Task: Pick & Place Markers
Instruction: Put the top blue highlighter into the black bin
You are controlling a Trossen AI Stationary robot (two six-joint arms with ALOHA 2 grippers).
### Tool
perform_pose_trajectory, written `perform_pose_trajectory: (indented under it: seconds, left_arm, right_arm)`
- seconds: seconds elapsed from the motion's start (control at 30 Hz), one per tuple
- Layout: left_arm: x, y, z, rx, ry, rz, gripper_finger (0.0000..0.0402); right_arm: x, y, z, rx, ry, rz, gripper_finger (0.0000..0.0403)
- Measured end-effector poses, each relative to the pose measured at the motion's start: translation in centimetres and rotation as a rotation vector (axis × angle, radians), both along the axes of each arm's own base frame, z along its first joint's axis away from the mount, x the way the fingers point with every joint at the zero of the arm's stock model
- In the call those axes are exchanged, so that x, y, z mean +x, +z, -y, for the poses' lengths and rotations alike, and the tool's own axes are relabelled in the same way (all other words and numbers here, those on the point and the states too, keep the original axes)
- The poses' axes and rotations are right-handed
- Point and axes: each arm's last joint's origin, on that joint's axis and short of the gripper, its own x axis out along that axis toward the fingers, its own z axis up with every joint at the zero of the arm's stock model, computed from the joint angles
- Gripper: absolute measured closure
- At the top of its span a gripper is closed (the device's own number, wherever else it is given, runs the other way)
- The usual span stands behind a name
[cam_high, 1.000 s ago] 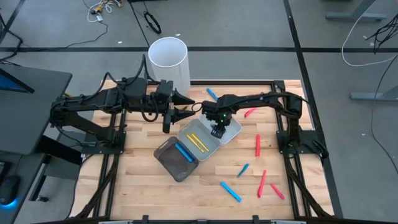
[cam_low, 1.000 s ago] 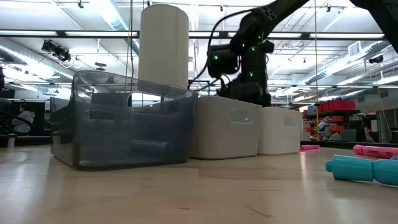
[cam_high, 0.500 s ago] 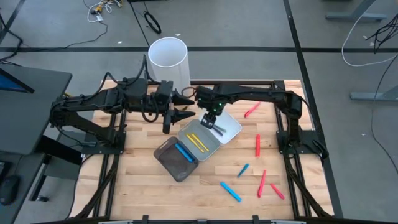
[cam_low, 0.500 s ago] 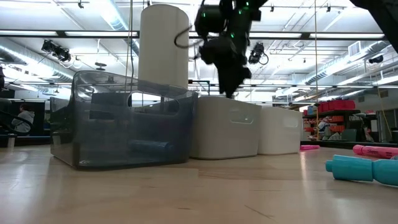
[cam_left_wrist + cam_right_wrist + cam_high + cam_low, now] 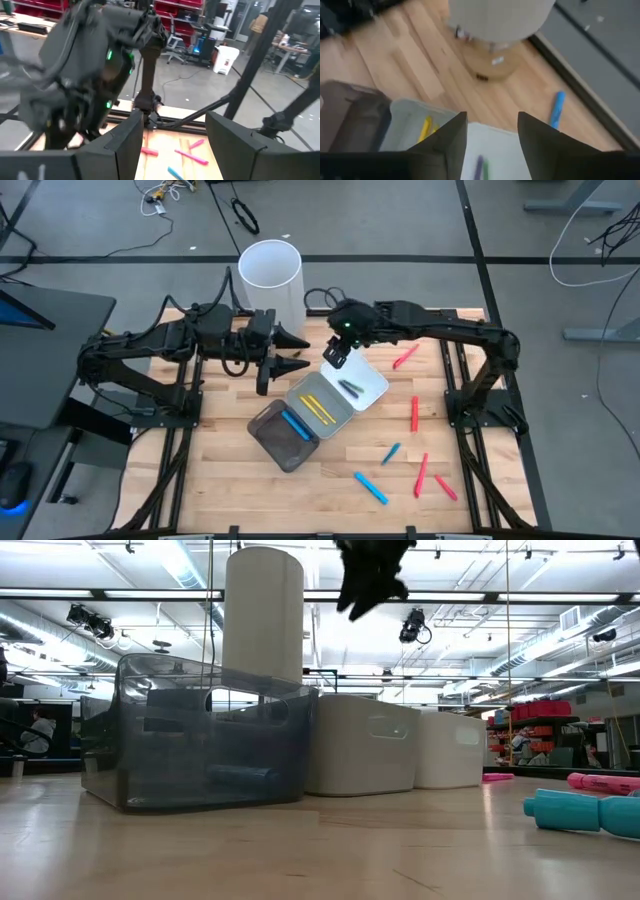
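Right gripper [image 5: 336, 352] hovered open and empty above the white tray [image 5: 374, 392], where two dark markers, one of them green, lay flat, long axes diagonal across the table like the two yellow markers [image 5: 318, 407] in the grey tray [image 5: 335, 423]; left gripper [image 5: 290, 352] waited open nearby.

Three trays [image 5: 362, 380] touch in a diagonal row mid-table, each holding markers [image 5: 318, 407]. Cylinder [image 5: 271, 278] stands behind them. More markers lie loose on the table [image 5: 220, 470], right of the trays.
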Motion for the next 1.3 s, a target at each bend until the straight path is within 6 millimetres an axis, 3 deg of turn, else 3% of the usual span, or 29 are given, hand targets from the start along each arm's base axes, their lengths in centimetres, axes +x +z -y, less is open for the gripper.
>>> perform_pose_trajectory:
  seconds: [0.3,0.77,1.03,1.3]
  left_arm:
    - [0.0,0.1,-0.2,-0.003,0.0,0.007,0.0181]
    - [0.0,0.1,-0.3,-0.005,0.005,0.007,0.0181]
    - [0.0,0.1,-0.4,-0.01,0.022,0.008,0.0181]
    - [0.0,0.1,-0.4,-0.011,0.023,0.011,0.0181]
  right_arm:
    - [-3.0,1.9,-1.8,-0.152,-0.039,0.089,0.0229]
    - [-7.8,1.2,-2.4,-0.334,0.011,0.453,0.0229]
    - [-8.6,0.0,-2.4,-0.409,0.017,0.6,0.0229]
    - [-8.6,-0.6,-2.4,-0.46,0.047,0.584,0.0229]
